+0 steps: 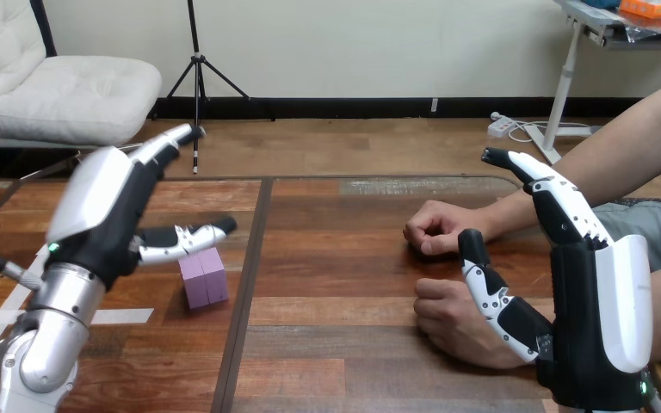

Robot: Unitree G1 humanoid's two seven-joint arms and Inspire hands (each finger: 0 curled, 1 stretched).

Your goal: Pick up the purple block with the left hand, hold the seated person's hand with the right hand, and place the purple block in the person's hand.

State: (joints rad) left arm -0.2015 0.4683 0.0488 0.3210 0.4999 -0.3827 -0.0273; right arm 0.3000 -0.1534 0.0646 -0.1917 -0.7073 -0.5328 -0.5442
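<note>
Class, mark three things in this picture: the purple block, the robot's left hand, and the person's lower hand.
purple block (202,280): head view, the side facing the camera.
left hand (96,196): head view, white shell on its back.
person's lower hand (446,325): head view, its bare curled middle.

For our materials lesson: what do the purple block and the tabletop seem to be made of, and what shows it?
The purple block looks like foam or matte plastic: flat, dull faces, no shine. The table looks like wood or wood-look laminate: brown grained planks with a soft sheen.
</note>
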